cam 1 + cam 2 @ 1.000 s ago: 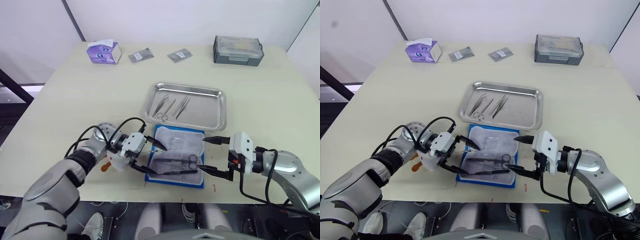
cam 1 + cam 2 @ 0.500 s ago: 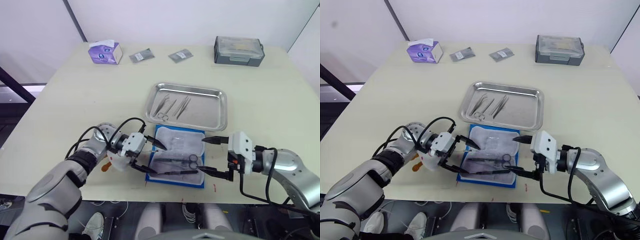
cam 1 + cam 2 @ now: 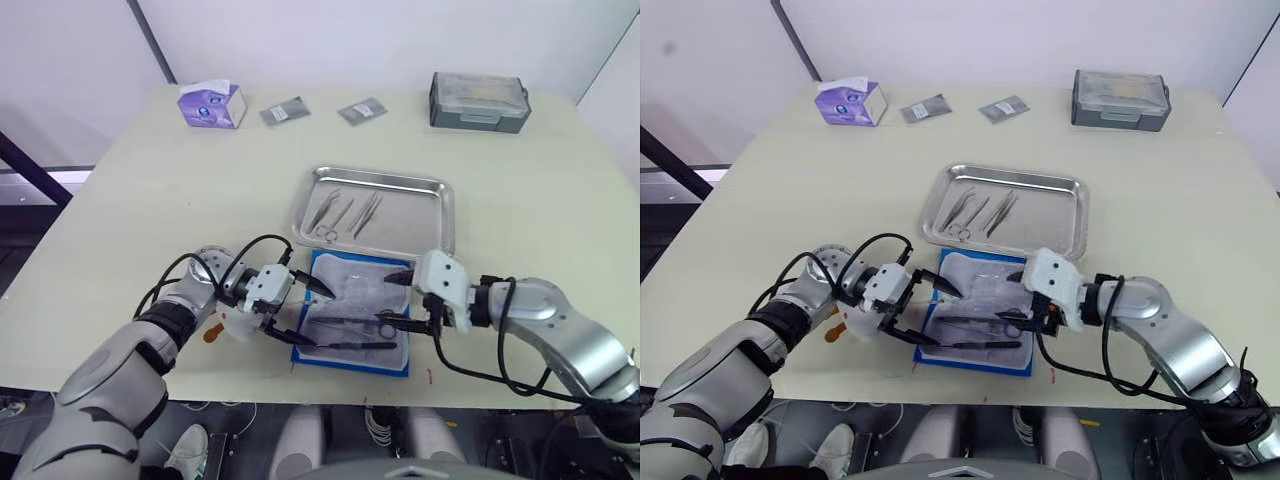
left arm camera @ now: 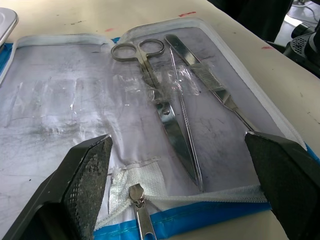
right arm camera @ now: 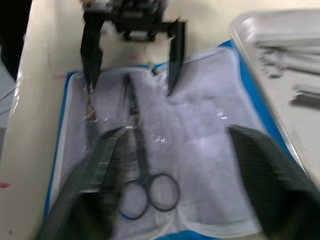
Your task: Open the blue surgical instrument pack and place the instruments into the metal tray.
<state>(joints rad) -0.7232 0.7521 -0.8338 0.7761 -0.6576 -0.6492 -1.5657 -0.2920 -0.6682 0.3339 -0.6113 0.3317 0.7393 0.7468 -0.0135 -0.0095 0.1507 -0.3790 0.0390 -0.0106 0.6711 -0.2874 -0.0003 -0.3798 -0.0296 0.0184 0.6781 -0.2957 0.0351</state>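
A blue surgical instrument pack (image 3: 355,315) lies open and flat on a pale table (image 3: 150,190), near the robot's edge and just in front of the metal tray (image 3: 425,215). Its pale clear-pocketed lining faces up, with a blue border showing around it.

Three instruments remain in the pack, on the half nearest the robot. A pair of ring-handled scissors (image 4: 157,92) lies with its long axis running left to right across the table, rings toward the robot's right and blades toward its left. Just beside it, on the robot's side, a thin rod and a slim scalpel-like tool lie almost parallel. All are held under clear pocket strips.

The metal tray sits with its long side running left to right. Inside it, toward its left half, lie three thin silver tools (image 3: 345,213), all slanted the same way, side by side; one has ring handles at its near end.

The left tool (image 3: 300,312) rests at the pack's left edge with its two black fingers spread wide apart, holding nothing. The right tool (image 3: 398,298) hovers over the pack's right side by the scissor rings, fingers also apart and empty.

At the far edge of the table sit a purple tissue box (image 3: 210,103), two small grey foil packets (image 3: 284,112) and a grey lidded box (image 3: 478,100).
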